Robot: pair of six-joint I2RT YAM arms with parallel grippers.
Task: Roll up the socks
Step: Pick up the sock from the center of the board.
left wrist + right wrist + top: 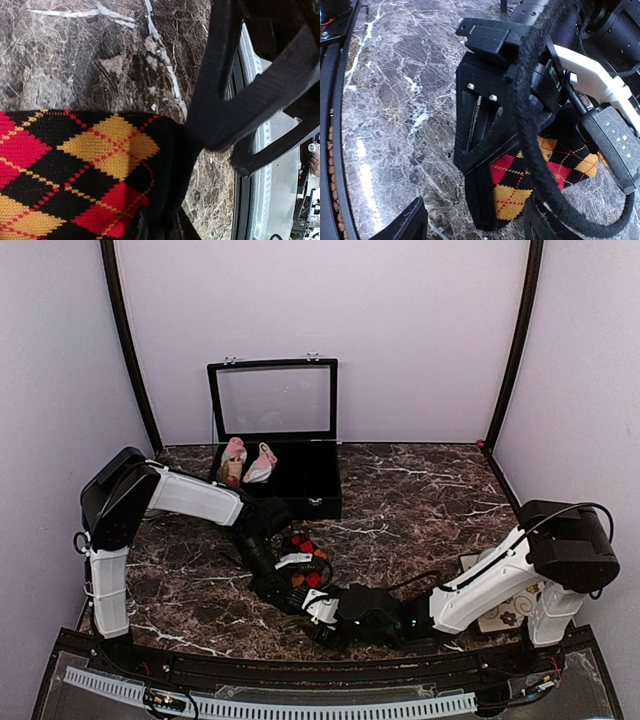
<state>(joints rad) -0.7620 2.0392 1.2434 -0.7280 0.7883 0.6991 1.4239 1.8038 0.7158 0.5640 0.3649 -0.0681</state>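
Right gripper [480, 222] was released, its two fingers spread on either side of the black end of the argyle sock [75, 175] and not pressing it as far as could be seen. Left gripper [196, 136] was clenched on that same sock's dark edge (its wrist view showed both fingers meeting at the fabric). Both arms reached low over the front of the dark marble table [420, 500]. At the table's back sat a black case [305, 475] with its windowed lid raised. The argyle sock lay flat on the marble between the grippers. The pink sock [263, 464] lay in the case's left part, just beside an upright roll [232, 462].
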